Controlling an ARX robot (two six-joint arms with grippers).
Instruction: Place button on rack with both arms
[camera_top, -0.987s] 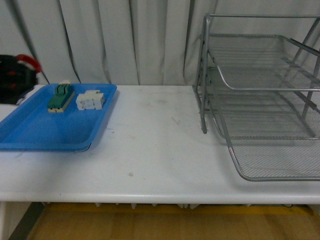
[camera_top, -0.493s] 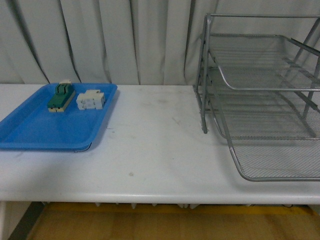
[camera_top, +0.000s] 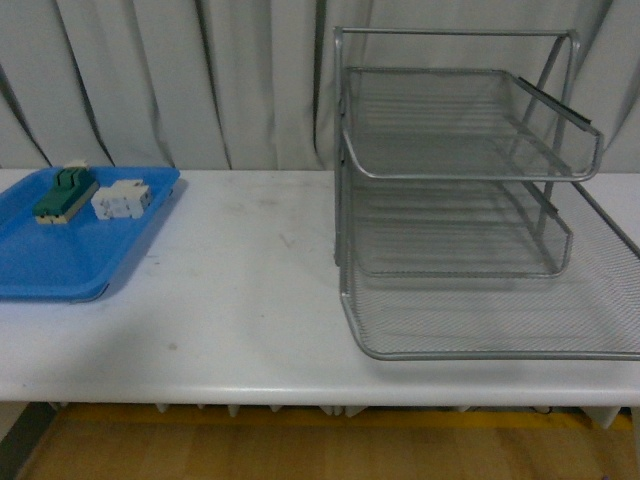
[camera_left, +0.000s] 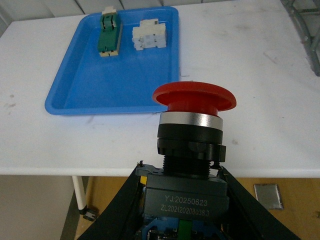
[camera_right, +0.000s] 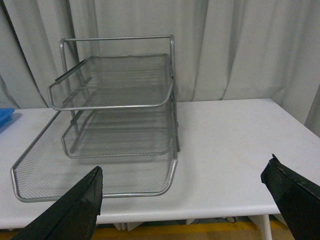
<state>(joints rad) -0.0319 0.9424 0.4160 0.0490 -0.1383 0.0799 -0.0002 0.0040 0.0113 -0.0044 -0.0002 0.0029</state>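
Observation:
In the left wrist view the button (camera_left: 192, 125) stands upright with its red mushroom cap on a black body, and my left gripper (camera_left: 184, 200) is shut on that body, held out past the table's near edge. The silver three-tier wire rack (camera_top: 455, 170) stands on the right half of the white table in the front view, with nothing in its trays. It also shows in the right wrist view, where the rack (camera_right: 117, 100) lies beyond my open right gripper (camera_right: 185, 192). Neither arm shows in the front view.
A flat blue tray (camera_top: 60, 255) lies at the table's left, holding a green-and-cream terminal block (camera_top: 64, 197) and a white block (camera_top: 121, 199). The white table (camera_top: 240, 290) runs between tray and rack. Grey curtains hang behind.
The front view has swung to the right: the tray has slid toward the left edge and more of the rack has come into frame. The red-and-black shape at far left a second ago is gone.

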